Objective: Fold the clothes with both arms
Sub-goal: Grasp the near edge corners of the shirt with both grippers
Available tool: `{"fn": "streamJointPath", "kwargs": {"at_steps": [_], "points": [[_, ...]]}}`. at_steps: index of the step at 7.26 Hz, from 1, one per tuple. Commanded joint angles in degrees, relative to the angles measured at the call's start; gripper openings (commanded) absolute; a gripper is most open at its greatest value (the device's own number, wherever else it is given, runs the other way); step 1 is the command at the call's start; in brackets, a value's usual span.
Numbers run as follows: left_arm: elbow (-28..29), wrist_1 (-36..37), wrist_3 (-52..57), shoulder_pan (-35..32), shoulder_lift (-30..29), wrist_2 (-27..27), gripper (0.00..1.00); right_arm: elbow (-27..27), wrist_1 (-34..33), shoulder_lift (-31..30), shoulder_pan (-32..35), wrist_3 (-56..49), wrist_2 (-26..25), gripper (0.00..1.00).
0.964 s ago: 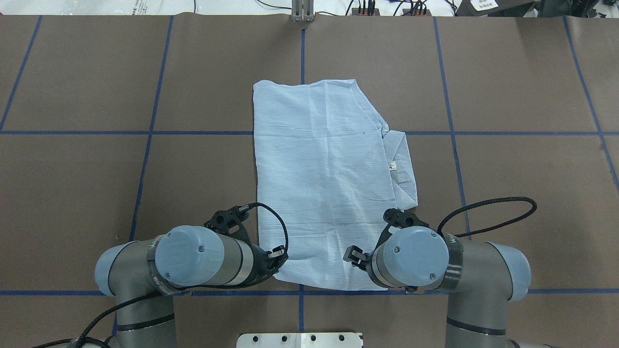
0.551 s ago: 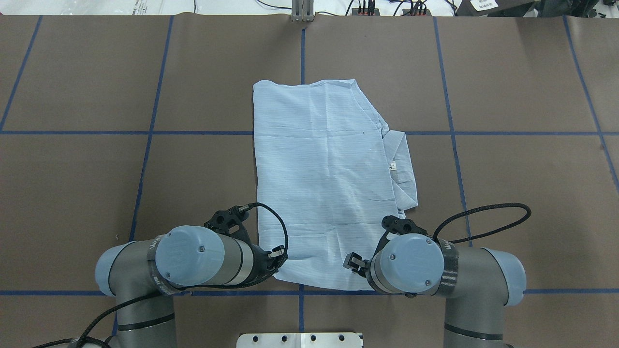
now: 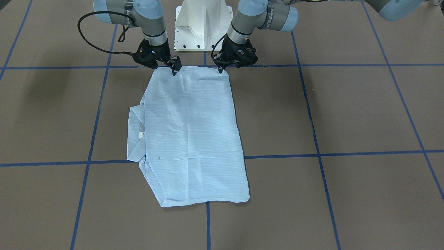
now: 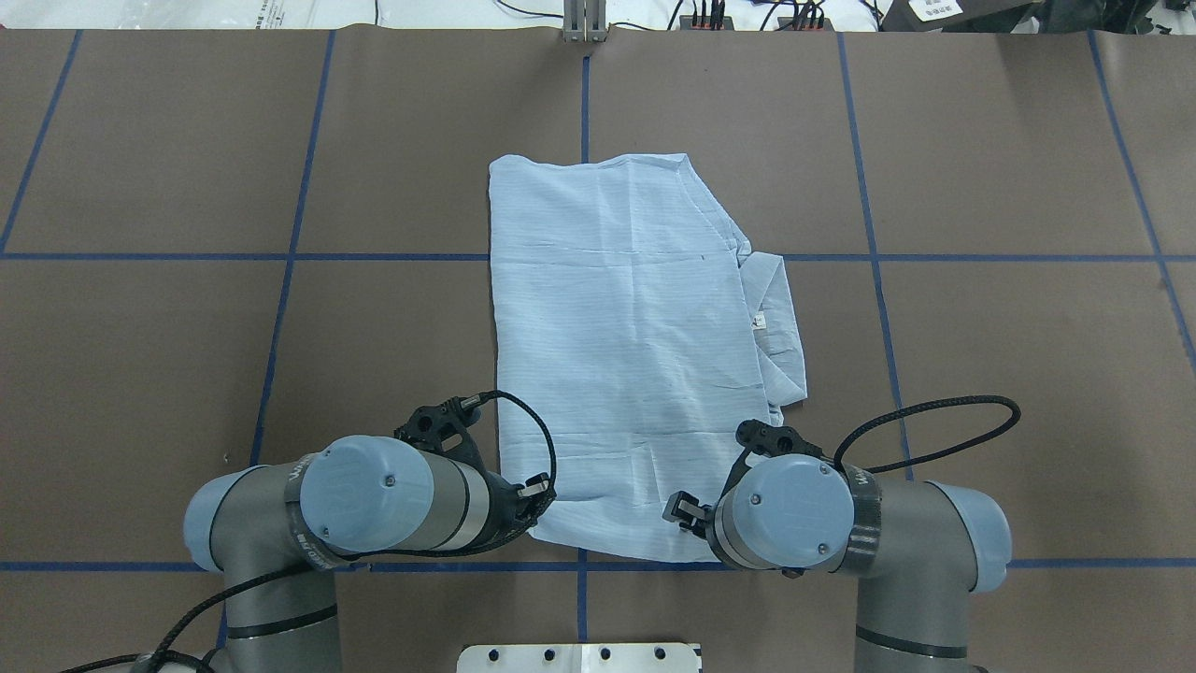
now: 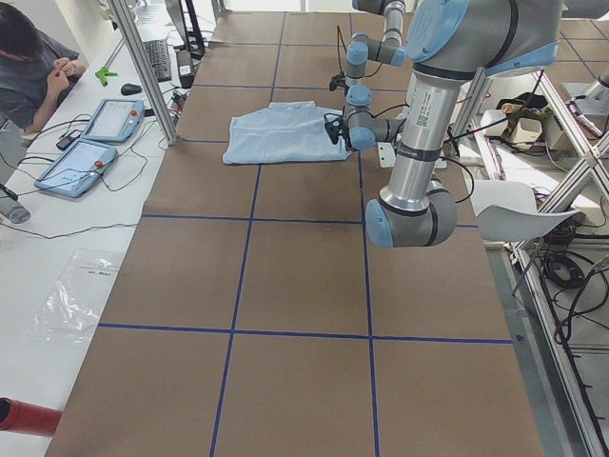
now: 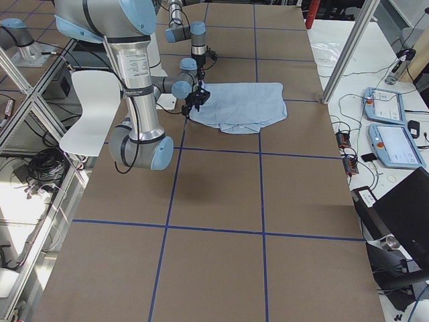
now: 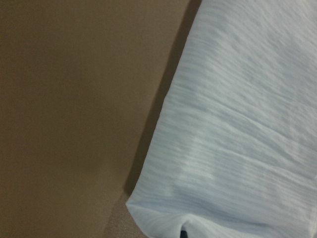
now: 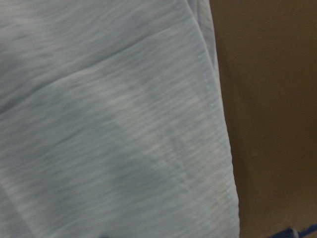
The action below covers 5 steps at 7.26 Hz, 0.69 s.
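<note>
The light-blue striped shirt point(image 4: 635, 355) lies flat as a long folded rectangle in the middle of the table point(image 4: 981, 374). Its collar point(image 4: 775, 318) with a small white label sticks out on the robot's right side. Both grippers sit at the shirt's edge nearest the robot. My left gripper point(image 4: 537, 491) point(image 3: 220, 71) is at the near left corner, fingers together on the cloth. My right gripper point(image 4: 682, 509) point(image 3: 174, 72) is down on the near right part of the hem, fingers wide open. The wrist views show only the shirt point(image 7: 237, 124) point(image 8: 109, 124) and brown table.
Blue tape lines divide the brown table into squares. The white pedestal base point(image 3: 204, 21) stands just behind the grippers. A seated person point(image 5: 29, 67) and tablets point(image 5: 90, 152) are at a side bench beyond the far table edge. A white chair point(image 6: 87, 114) stands behind the robot.
My right arm has drawn back slightly toward the robot's base, and a small crease has formed in the shirt near it. The left arm has not moved.
</note>
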Motion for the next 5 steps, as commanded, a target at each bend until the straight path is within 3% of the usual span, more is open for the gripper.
{"fn": "streamJointPath", "kwargs": {"at_steps": [1,2,5], "points": [[0.0,0.0,0.0,0.0,0.0,0.0,0.0,-0.1,0.0,0.0,-0.1,0.1,0.0,0.72],[0.0,0.0,0.0,0.0,0.0,0.0,0.0,-0.2,0.0,0.0,0.0,0.0,0.1,0.64],[0.0,0.0,0.0,-0.1,0.0,0.1,0.0,0.1,0.1,0.4,0.0,0.0,0.3,0.02]]}}
